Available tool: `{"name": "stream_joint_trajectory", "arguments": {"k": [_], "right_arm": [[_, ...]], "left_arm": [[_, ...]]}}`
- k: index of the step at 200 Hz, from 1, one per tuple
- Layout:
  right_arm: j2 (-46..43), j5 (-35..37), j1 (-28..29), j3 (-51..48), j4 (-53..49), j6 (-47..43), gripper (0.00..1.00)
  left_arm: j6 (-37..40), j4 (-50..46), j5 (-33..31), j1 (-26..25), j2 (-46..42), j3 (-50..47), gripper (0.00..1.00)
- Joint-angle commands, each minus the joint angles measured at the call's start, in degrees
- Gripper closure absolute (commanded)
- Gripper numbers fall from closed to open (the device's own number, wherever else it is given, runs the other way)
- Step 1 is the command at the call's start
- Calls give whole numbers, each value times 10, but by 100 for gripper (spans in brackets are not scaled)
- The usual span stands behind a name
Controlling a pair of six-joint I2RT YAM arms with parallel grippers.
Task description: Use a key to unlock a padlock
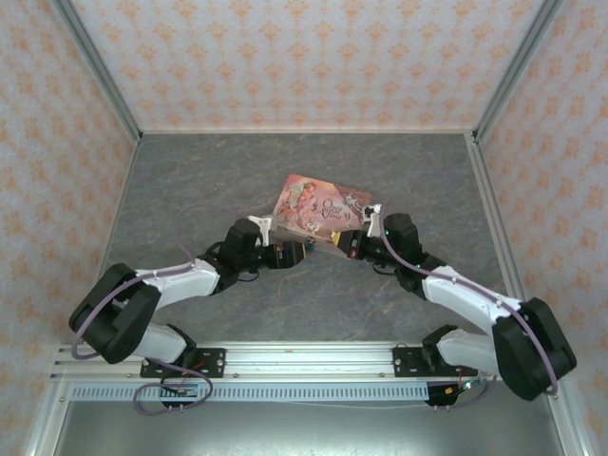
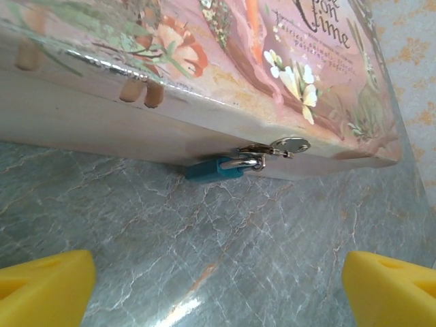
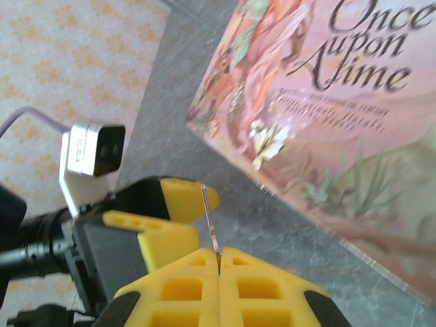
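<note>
Grippers, two: we are seeing the left gripper (image 2: 218, 289) standing wide with nothing between its fingers, and the right gripper (image 3: 219, 262) pinching one thin metal strip, seemingly the key (image 3: 210, 221) edge-on. One padlock (image 2: 212, 169) is hanging at the front clasp of one pink tin (image 2: 225, 61), lying closed on the table (image 2: 204, 238), its contents hidden.

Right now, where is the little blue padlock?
In the left wrist view, the padlock sits mid-frame against the pink tin's side wall, just above the tabletop.
</note>
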Motion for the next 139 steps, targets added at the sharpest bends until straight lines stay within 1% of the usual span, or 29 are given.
{"name": "stream_joint_trajectory", "arguments": {"k": [1,44,77,118,139], "right_arm": [[38,-30,-10,43,48,-1,100],[105,-23,-36,81,26,-20,100],[148,-14,-39,98,9,-32,100],[173,-2,-39,93,-7,-34,100],[174,1,-39,75,-8,-25,100]], "left_arm": [[12,67,10,-9,23,4,8],[18,93,5,-16,66,21,10],[19,107,5,-23,93,33,12],[18,118,1,-29,116,40,14],[18,127,0,-32,124,43,15]]}}
